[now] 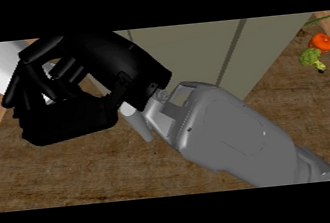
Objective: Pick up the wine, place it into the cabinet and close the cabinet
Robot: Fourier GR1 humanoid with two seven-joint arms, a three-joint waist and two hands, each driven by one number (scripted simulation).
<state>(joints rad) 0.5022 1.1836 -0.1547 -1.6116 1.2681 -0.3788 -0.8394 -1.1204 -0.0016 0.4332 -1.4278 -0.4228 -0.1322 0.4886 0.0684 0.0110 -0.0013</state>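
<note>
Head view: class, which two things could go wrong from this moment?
The right hand curls round the pale wine bottle and hides most of it, so a slip might go unseen. The cabinet doors appear shut, so the bottle could strike them.

Single head view, steeply down, close above counter (69, 168)

I can read no text, label, brand or number anywhere in my head view. Nothing I see here carries a sign or any writing at all.
</note>
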